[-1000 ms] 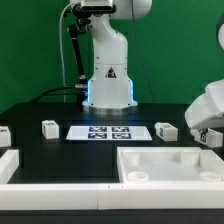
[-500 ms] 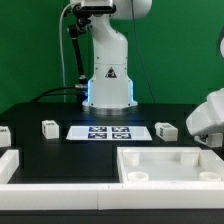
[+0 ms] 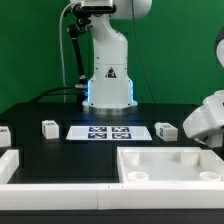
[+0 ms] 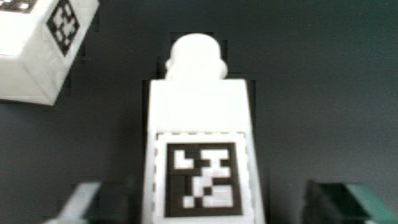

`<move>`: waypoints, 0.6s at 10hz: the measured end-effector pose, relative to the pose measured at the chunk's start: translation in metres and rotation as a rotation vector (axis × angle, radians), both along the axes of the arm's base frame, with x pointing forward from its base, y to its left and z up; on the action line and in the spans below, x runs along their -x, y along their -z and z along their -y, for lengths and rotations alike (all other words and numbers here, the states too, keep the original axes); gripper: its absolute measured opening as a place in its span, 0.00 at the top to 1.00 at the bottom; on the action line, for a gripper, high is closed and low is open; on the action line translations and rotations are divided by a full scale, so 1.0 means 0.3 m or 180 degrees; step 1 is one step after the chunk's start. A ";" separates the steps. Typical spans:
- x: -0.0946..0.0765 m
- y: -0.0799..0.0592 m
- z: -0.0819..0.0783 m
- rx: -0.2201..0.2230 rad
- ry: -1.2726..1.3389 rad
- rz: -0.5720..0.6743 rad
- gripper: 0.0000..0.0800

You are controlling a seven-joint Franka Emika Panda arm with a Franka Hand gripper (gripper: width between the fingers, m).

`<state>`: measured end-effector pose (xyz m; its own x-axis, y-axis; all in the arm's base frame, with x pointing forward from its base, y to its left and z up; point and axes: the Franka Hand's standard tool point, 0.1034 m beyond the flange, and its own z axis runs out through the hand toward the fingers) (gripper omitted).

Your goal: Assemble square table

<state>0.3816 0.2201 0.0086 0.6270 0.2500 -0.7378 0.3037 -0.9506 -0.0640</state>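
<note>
Looking at the exterior view first, I judge the step in hand to be the pickup of a leg, early in the build. The square top [image 3: 168,153] lies on the tabletop [image 3: 60,150] at about five o'clock from the marker board [image 3: 108,131], and the part I can see has no leg fitted. One loose leg [image 3: 165,130] sits just beside the board at its three o'clock, and another leg [image 3: 49,128] sits at its nine o'clock. The arm's white wrist [image 3: 204,117] hangs low at three o'clock of the frame, beyond the loose leg. It hides the fingers from this side, so I cannot read the gripper here.

In the wrist view, a tagged leg [image 4: 199,120] lies lengthwise under the camera with its tag facing up and its rounded screw tip [image 4: 196,50] pointing away from the gripper [image 4: 210,205]. One finger stands on each side of it, with a dark strip of tabletop showing between each finger and the leg's flank. So the jaws stand wider than the leg, touching nothing and holding nothing. A second leg [image 4: 39,45] lies tilted near the tip end, apart from the first.

As I see it, the next move is to pinch squarely on the leg's flat sides, lift it clear of its neighbour, then carry it to a corner of the square top.
</note>
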 end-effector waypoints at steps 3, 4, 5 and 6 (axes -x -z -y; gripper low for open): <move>0.000 0.000 0.000 0.0000 0.0000 -0.0001 0.64; 0.000 0.000 0.000 0.0000 0.0000 -0.0001 0.64; 0.000 0.000 0.000 0.0000 0.0000 -0.0001 0.64; 0.000 0.000 0.000 0.0000 0.0000 -0.0001 0.64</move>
